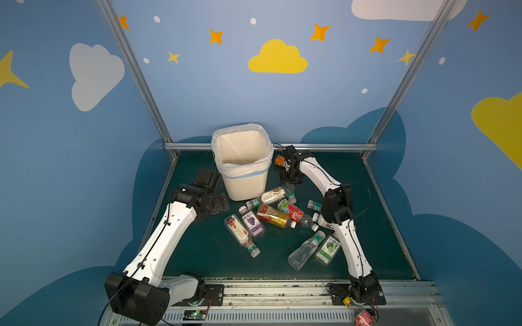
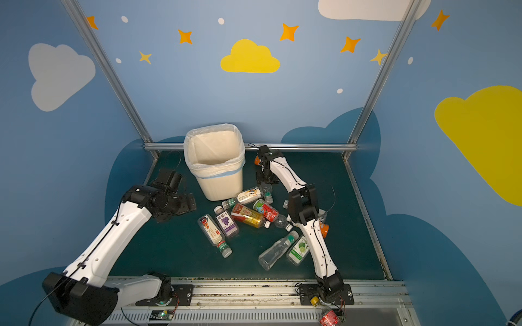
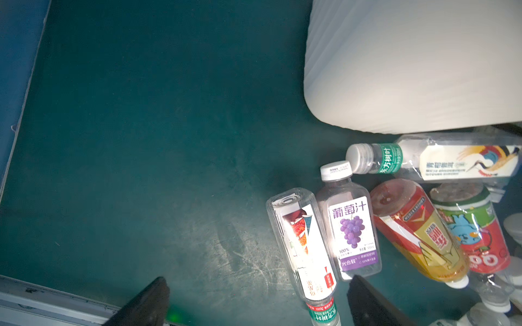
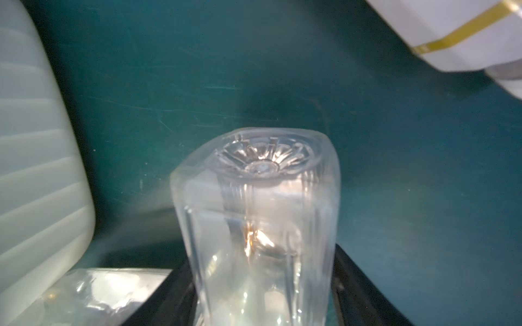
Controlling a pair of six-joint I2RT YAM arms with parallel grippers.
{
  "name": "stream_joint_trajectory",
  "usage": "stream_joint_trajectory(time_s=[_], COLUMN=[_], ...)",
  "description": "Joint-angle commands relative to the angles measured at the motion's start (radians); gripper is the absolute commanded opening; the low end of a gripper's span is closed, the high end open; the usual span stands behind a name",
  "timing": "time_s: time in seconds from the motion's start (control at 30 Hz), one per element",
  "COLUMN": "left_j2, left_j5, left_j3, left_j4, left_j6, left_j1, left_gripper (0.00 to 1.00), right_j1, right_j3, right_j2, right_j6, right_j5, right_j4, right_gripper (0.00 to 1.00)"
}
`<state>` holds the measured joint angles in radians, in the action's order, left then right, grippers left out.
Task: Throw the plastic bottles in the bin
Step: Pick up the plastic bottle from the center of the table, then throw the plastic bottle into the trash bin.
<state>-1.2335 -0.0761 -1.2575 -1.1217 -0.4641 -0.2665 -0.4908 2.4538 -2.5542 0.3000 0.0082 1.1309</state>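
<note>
The cream ribbed bin (image 1: 243, 169) (image 2: 214, 172) stands at the back with its bag folded over the rim. My right gripper (image 4: 262, 296) (image 1: 288, 180) hangs just right of the bin, closing on a clear plastic bottle (image 4: 260, 225) whose base points away from the camera. Several plastic bottles lie in front of the bin, among them a purple grape one (image 3: 350, 225) (image 1: 252, 223) and a red-and-yellow one (image 1: 272, 216). My left gripper (image 3: 258, 296) (image 1: 220, 203) is open, high and left of the pile. The neck of a white-and-red-labelled bottle (image 3: 302, 248) lies well below its fingers, untouched.
An orange bottle (image 1: 279, 161) sits behind the right wrist. A clear bottle (image 1: 305, 251) and a lime-labelled one (image 1: 327, 249) lie beside the right forearm. A red-labelled bottle (image 1: 361, 316) rests on the front rail. Metal frame rails border the green mat (image 1: 197, 254).
</note>
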Motion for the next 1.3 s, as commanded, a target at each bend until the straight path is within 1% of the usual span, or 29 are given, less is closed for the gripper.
stream_joint_trajectory(time_s=[0.0, 0.07, 0.2, 0.37, 0.47, 0.6, 0.7, 0.77, 0.83, 0.9, 0.93, 1.03, 1.07, 1.1, 1.13, 1.17, 1.2, 1.27], left_j2=[-0.008, -0.001, 0.011, 0.003, -0.011, -0.017, -0.016, -0.014, -0.014, -0.017, -0.017, -0.018, -0.019, -0.018, -0.018, -0.014, -0.012, -0.002], left_j5=[0.027, 0.024, 0.026, 0.039, 0.038, 0.046, 0.077, 0.093, 0.099, 0.099, 0.098, 0.096, 0.097, 0.100, 0.103, 0.108, 0.110, 0.111], left_j3=[-0.027, -0.022, -0.017, -0.032, -0.036, -0.041, -0.050, -0.060, -0.076, -0.092, -0.102, -0.112, -0.112, -0.112, -0.109, -0.105, -0.101, -0.094], left_j4=[-0.029, -0.009, 0.028, 0.035, 0.034, 0.035, 0.037, 0.038, 0.036, 0.029, 0.027, 0.025, 0.025, 0.024, 0.024, 0.023, 0.023, 0.017], left_j6=[0.084, 0.088, 0.084, 0.081, 0.078, 0.071, 0.068, 0.068, 0.070, 0.073, 0.074, 0.076, 0.073, 0.071, 0.068, 0.065, 0.062, 0.056], left_j1=[0.004, 0.006, 0.006, 0.006, 0.008, 0.025, 0.058, 0.075, 0.086, 0.093, 0.095, 0.098, 0.098, 0.099, 0.098, 0.098, 0.098, 0.098], left_gripper=[1.00, 1.00, 1.00, 1.00, 1.00, 1.00, 1.00, 1.00, 1.00, 1.00, 1.00, 1.00, 1.00, 1.00, 1.00, 1.00, 1.00, 1.00], right_j1=[0.011, 0.022, 0.047, 0.078, 0.104, 0.134, 0.152, 0.142, 0.117, 0.067, 0.039, -0.043, -0.066, -0.080, -0.088, -0.092, -0.091, -0.078], right_j3=[0.025, 0.023, -0.022, -0.216, -0.311, -0.401, -0.422, -0.385, -0.288, -0.128, -0.017, 0.310, 0.383, 0.405, 0.394, 0.370, 0.343, 0.252], right_j2=[-0.017, -0.010, 0.041, 0.198, 0.301, 0.446, 0.535, 0.574, 0.578, 0.541, 0.504, 0.341, 0.289, 0.260, 0.244, 0.239, 0.244, 0.287], right_j6=[0.027, 0.039, 0.071, 0.123, 0.150, 0.160, 0.164, 0.173, 0.178, 0.170, 0.168, 0.187, 0.206, 0.226, 0.260, 0.288, 0.304, 0.317], right_j5=[0.008, -0.009, -0.056, -0.102, -0.109, -0.080, -0.072, -0.076, -0.107, -0.142, -0.175, -0.253, -0.263, -0.274, -0.290, -0.295, -0.298, -0.292], right_j4=[0.009, 0.008, -0.018, -0.161, -0.226, -0.290, -0.338, -0.380, -0.417, -0.444, -0.462, -0.507, -0.534, -0.567, -0.611, -0.637, -0.649, -0.664], right_gripper=[0.62, 0.53, 0.49, 0.47, 0.46, 0.46, 0.46, 0.47, 0.48, 0.50, 0.52, 0.58, 0.61, 0.67, 0.73, 0.83, 0.89, 0.94])
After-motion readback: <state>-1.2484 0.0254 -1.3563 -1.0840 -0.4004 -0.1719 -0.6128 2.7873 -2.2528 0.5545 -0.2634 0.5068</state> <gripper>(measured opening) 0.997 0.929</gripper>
